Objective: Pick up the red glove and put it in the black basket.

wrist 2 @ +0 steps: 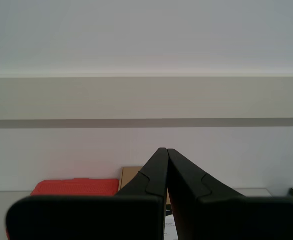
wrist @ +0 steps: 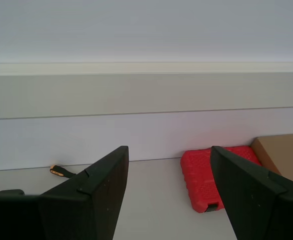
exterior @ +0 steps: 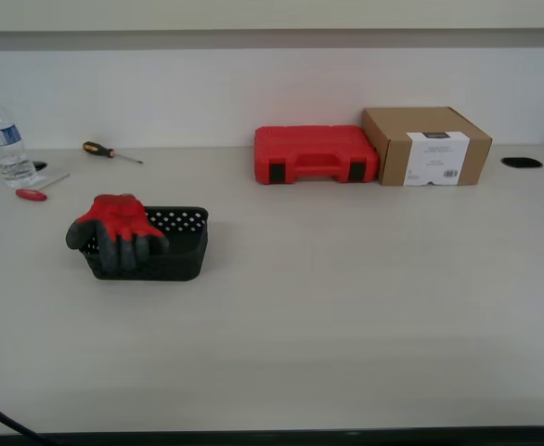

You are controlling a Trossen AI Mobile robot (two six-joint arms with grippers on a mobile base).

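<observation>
The red glove (exterior: 116, 229) lies draped over one end of the black basket (exterior: 181, 249), its dark coated fingers hanging down the basket's outer front wall, at the exterior view's left. Neither arm shows in the exterior view. In the first wrist view my first gripper (wrist: 169, 165) is open with nothing between its black fingers (wrist: 104, 187), raised and facing the back wall. My second gripper (wrist 2: 167, 150) is shut, its fingertips touching with nothing held, also facing the wall. Glove and basket do not show in either wrist view.
A red plastic tool case (exterior: 315, 153) and a cardboard box (exterior: 427, 145) stand at the back of the table (exterior: 346, 316). A water bottle (exterior: 3, 141), an orange-handled screwdriver (exterior: 110, 152) and a small red tool (exterior: 32, 193) lie at the exterior view's far left.
</observation>
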